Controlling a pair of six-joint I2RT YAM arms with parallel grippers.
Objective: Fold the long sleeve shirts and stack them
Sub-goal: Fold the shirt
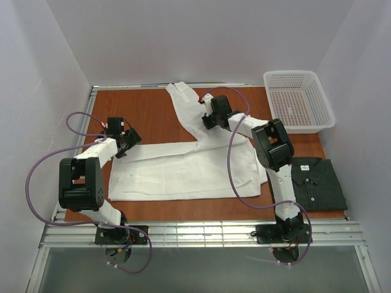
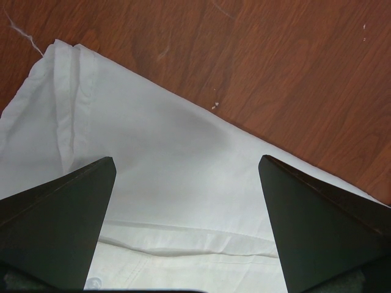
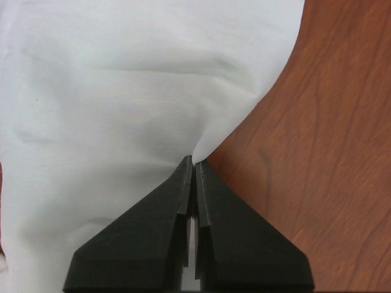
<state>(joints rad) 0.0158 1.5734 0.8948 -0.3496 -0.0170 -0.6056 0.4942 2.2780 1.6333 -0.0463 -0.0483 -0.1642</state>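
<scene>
The brown wooden counter [image 1: 153, 110] fills the middle of the top view. The white shirt [image 1: 183, 174] lies flat across the centre of it, with one sleeve running up toward the upper centre of the frame. The dark shirt [image 1: 317, 183] sits folded at the lower right, collar up, just beside the right arm and apart from the white one. A white mesh basket [image 1: 292, 74] stands in the upper right corner, with bare counter between it and the dark shirt. The left fingers [image 1: 128, 145] are spread wide over the white shirt's upper left corner – whether they touch the cloth cannot be told. The right fingers [image 3: 190, 168] are pinched together on an edge of the white cloth – near where the sleeve meets the body.
</scene>
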